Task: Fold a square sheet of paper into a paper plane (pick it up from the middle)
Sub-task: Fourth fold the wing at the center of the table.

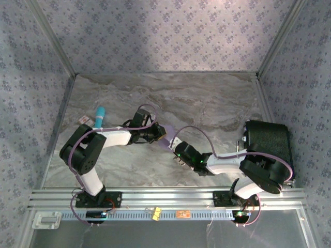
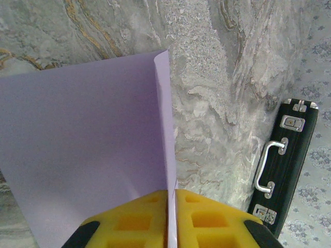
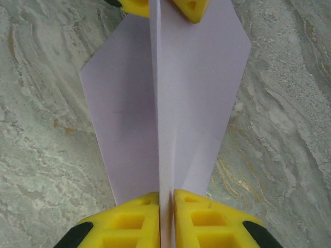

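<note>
While the half-folded paper plane spans the gap over the middle of the surface, my left tool is clamped on one end of its raised centre crease and my right tool is slightly open around the other, wings spread to either side. Risks as I judge them: drawing the ends apart or twisting out of line would tear the thin ridge or slip it free, while crowding them together would buckle it off-centre.

The paper plane is thin, matt lavender paper. The worktop looks like smooth veined marble. The black case bears shiny metal fittings.
</note>
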Action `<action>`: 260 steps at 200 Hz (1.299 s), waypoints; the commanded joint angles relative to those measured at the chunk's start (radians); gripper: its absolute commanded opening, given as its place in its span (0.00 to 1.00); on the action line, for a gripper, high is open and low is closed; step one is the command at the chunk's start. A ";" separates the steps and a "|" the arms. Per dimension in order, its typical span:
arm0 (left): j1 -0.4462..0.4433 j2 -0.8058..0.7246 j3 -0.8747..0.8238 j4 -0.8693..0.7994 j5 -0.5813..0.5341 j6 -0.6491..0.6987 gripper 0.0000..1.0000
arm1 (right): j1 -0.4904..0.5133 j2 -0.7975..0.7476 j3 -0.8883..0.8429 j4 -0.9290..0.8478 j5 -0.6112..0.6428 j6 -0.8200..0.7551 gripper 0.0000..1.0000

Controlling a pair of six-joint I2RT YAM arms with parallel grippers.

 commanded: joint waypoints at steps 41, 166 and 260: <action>0.006 -0.026 0.039 -0.020 -0.010 0.001 0.33 | -0.015 0.017 -0.005 0.015 -0.038 0.083 0.11; 0.007 -0.220 0.012 -0.233 -0.159 0.058 0.64 | -0.134 0.090 -0.021 0.107 -0.331 0.317 0.10; 0.007 -0.220 -0.017 -0.207 -0.141 0.050 0.45 | -0.261 0.159 -0.010 0.185 -0.643 0.469 0.08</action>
